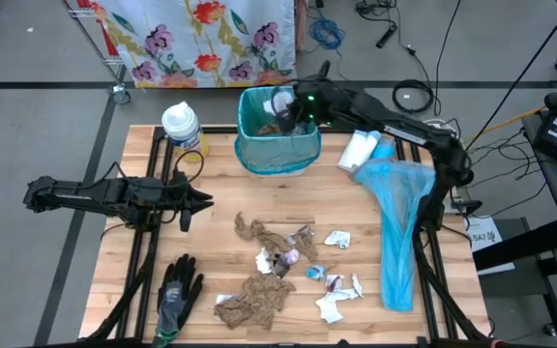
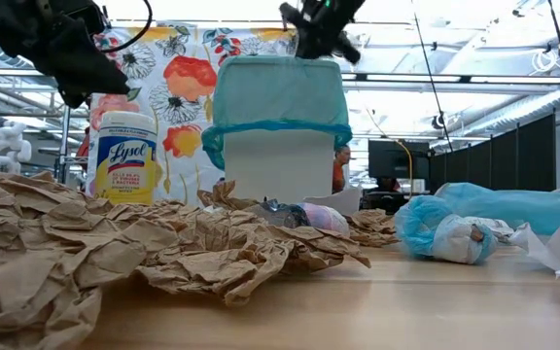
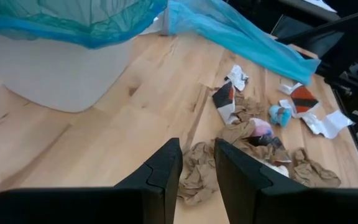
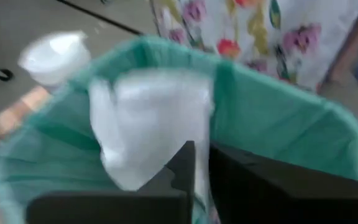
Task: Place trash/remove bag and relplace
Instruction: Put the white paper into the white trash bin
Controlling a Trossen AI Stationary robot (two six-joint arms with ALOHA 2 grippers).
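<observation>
A white bin lined with a teal bag [image 1: 277, 135] stands at the table's far middle. My right gripper [image 1: 288, 108] hangs over the bin's open mouth, shut on a white tissue scrap [image 4: 145, 121]. Crumpled brown paper towels [image 1: 257, 298], white scraps [image 1: 337, 239] and small shiny wrapper balls [image 1: 314, 274] lie on the table's near middle. My left gripper [image 1: 199, 201] hovers left of the pile, its fingers a narrow gap apart [image 3: 197, 171], touching nothing. My right gripper pinches the white tissue scrap by one edge [image 4: 174, 163] between its two fingers. It comes from above and the right, over the bin's mouth. The scrap is lifted clear and spreads out beside the fingers, above the teal bag's inside.
A loose blue bag [image 1: 396, 222] lies along the table's right side. A white roll lies right of the bin and a Lysol tub [image 1: 182, 126] stands to its left. A black-and-grey glove [image 1: 177, 293] lies near the left front corner. A flowered cloth [image 1: 201, 39] hangs behind the table.
</observation>
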